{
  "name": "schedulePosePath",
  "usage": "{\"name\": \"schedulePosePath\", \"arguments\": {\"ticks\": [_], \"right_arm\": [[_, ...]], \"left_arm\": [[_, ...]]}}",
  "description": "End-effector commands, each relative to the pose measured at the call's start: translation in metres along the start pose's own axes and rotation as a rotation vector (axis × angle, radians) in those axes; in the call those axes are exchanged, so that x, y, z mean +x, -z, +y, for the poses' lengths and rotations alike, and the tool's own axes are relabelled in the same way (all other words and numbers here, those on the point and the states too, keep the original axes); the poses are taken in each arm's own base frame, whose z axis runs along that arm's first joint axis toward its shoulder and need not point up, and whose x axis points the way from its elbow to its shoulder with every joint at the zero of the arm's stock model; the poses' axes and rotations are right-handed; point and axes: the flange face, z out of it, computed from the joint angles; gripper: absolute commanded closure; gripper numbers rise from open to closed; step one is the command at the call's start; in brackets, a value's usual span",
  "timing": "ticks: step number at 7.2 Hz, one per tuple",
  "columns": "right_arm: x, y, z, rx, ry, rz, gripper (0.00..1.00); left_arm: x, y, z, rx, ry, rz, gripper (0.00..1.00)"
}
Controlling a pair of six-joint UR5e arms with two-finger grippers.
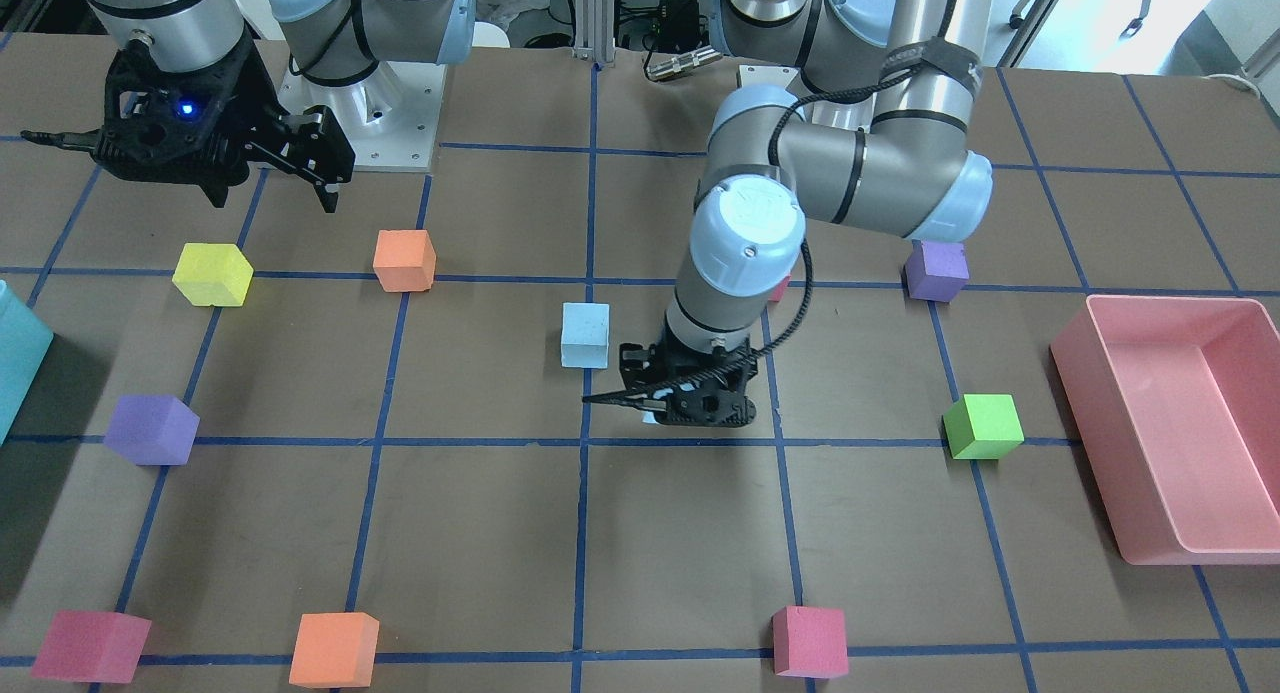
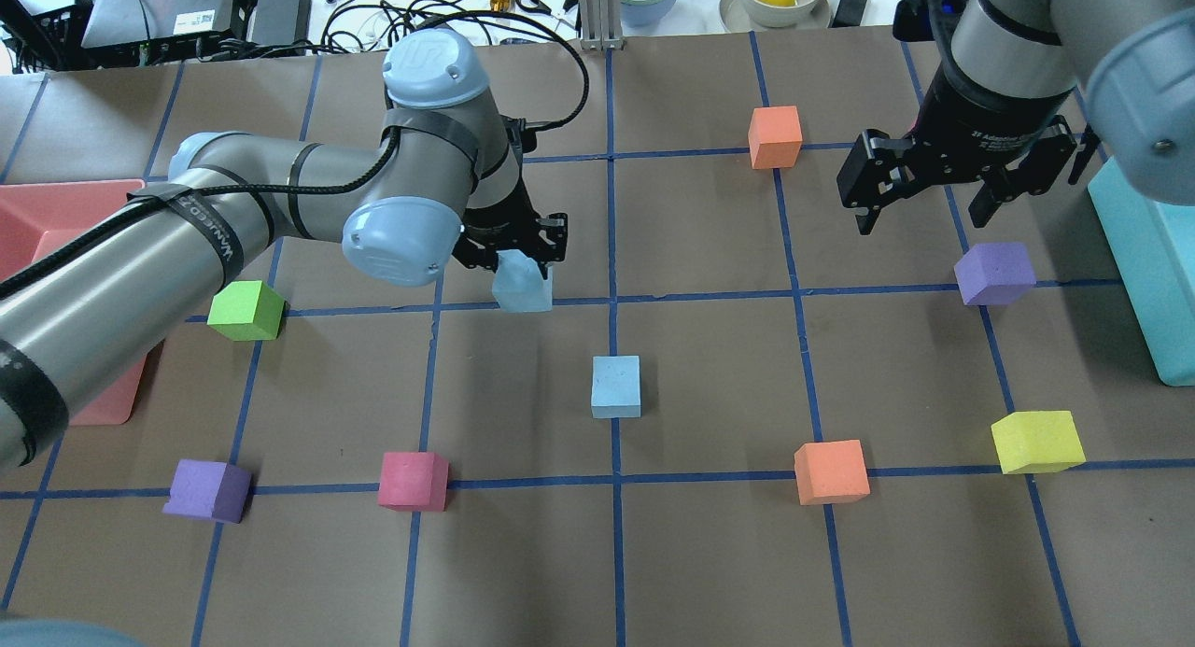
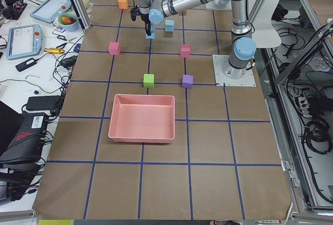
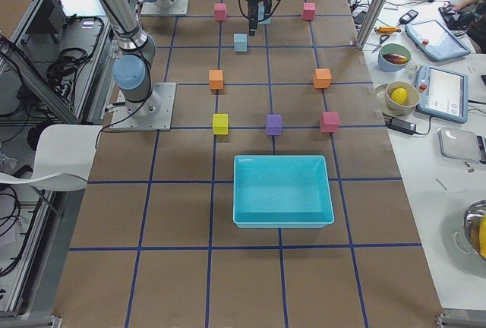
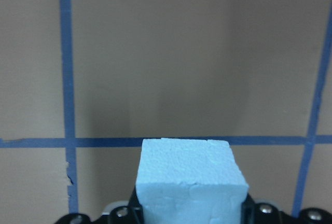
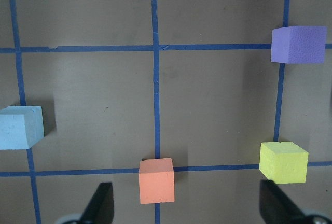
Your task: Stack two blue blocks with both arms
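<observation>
Left of centre, left gripper (image 2: 521, 272) clamps the held blue block (image 2: 523, 290), so probably carry step; next, shift it right and nearer, square over the free blue block (image 2: 616, 386), then lower; right gripper (image 2: 922, 216) hangs open far right.

pink cube (image 1: 781, 289) near free blue block (image 1: 585, 335) was mostly hidden behind left arm (image 1: 745, 243) | teal bin (image 1: 15, 358), well apart from it, was cut by edge | base of held blue block (image 5: 191, 182) was cropped
</observation>
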Motion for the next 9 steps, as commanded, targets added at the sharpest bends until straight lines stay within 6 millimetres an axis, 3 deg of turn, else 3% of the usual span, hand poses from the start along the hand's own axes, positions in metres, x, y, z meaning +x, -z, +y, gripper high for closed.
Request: {"name": "schedulePosePath", "arguments": {"ticks": [1, 2, 3, 9], "right_arm": [[-0.001, 0.005, 0.004, 0.007, -0.007, -0.002, 0.0], [-0.002, 0.009, 0.01, 0.017, -0.004, 0.0, 0.0], [-0.003, 0.013, 0.015, 0.023, -0.001, 0.0, 0.0], [-0.005, 0.011, 0.016, 0.008, 0.001, -0.008, 0.0]], "left_arm": [[0.074, 0.0, 0.051, 0.001, 0.024, -0.005, 0.53], [0.089, -0.005, 0.066, -0.009, -0.007, -0.015, 0.53], [0.088, -0.015, 0.072, -0.032, -0.008, -0.021, 0.53], [0.081, -0.028, 0.085, -0.072, -0.005, -0.034, 0.5]]}}
